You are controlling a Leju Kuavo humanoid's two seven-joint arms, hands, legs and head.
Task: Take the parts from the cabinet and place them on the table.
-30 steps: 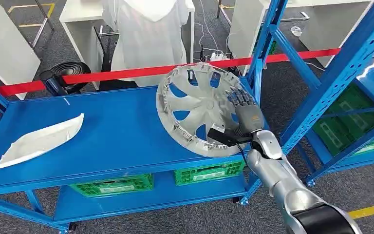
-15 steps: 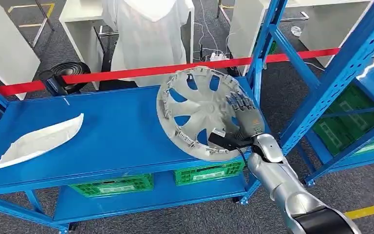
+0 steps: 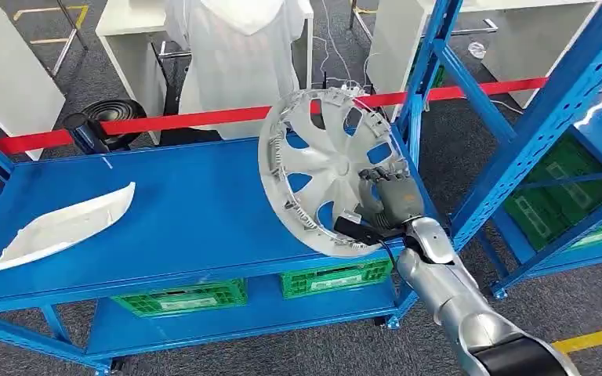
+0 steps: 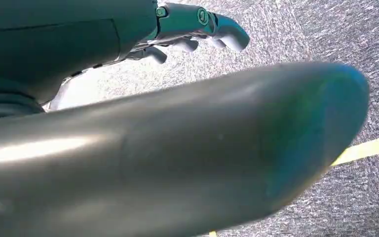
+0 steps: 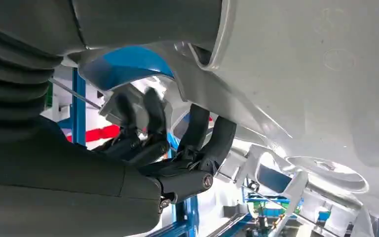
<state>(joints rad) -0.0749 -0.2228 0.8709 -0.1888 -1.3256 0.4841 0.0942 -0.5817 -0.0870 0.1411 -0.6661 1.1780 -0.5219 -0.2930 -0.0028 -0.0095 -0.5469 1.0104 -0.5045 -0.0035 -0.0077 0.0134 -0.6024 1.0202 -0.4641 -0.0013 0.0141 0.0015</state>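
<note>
A silver-white wheel cover (image 3: 325,166) stands tilted up on its edge at the right end of the blue cabinet shelf (image 3: 180,211). My right hand (image 3: 388,200) grips it at its lower right rim, fingers hooked through a spoke opening. In the right wrist view the dark fingers (image 5: 197,138) curl around a pale spoke of the wheel cover (image 5: 316,74). A white curved part (image 3: 63,225) lies flat at the shelf's left end. My left hand (image 4: 197,29) hangs over grey floor, fingers apart, holding nothing.
A red barrier tape (image 3: 204,117) runs behind the shelf, and a person in a white coat (image 3: 239,55) stands beyond it. Blue uprights (image 3: 427,70) flank the shelf's right side. Green crates (image 3: 333,278) sit on the lower shelf. A second blue rack (image 3: 588,188) stands to the right.
My right hand has closed on the wheel cover's rim and tipped the cover steeper, its upper edge rising toward the red tape.
</note>
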